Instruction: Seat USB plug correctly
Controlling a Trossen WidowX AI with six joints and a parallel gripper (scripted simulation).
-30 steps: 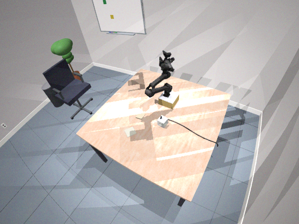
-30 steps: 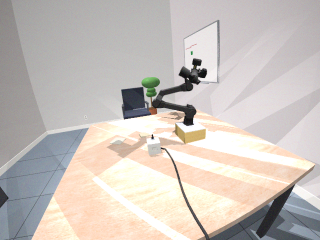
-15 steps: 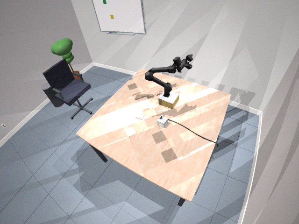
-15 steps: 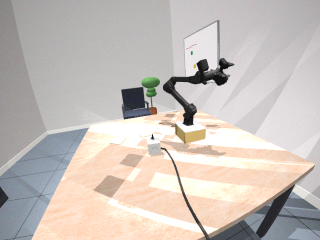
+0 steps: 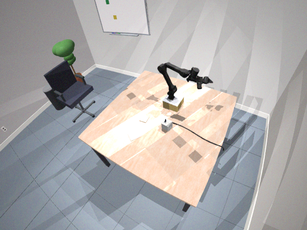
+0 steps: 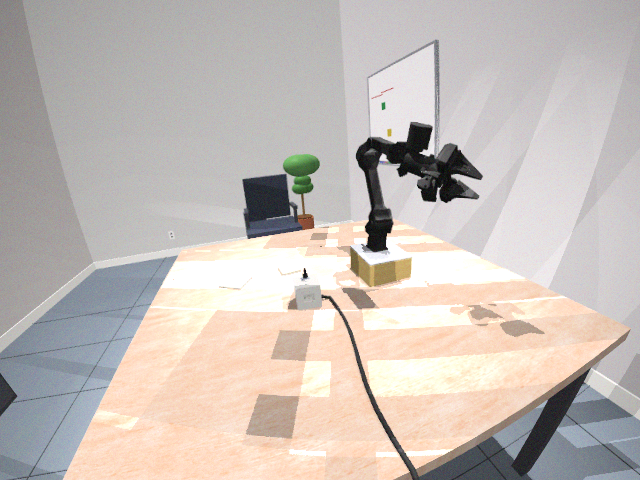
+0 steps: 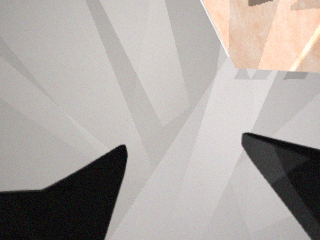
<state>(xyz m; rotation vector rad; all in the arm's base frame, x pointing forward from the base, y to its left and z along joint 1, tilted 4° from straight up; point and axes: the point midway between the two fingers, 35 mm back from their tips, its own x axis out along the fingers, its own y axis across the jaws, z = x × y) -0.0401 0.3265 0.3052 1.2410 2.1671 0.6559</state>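
Note:
The white power cube (image 5: pixel 166 126) (image 6: pixel 308 298) stands on the table, with a black cable leaving its side. The small black USB plug (image 5: pixel 165 120) (image 6: pixel 305 273) stands upright on the cube's top. How deep it sits and which way round it is are too small to tell. My gripper (image 6: pixel 479 187) (image 7: pixel 183 144) is open and empty, high above the table and well away from the cube, pointing away from it. In the wrist view only wall and a table corner show beyond the fingers; the cube and plug are out of that view.
The black cable (image 5: pixel 195 133) (image 6: pixel 361 369) runs across the table (image 5: pixel 171 158) (image 6: pixel 206 372) and over its edge. The arm's base stands on a yellow-sided block (image 5: pixel 175 106) (image 6: pixel 391 271) near the cube. Two thin flat pieces lie beyond the cube, one of them small (image 5: pixel 144 120) (image 6: pixel 289 270).

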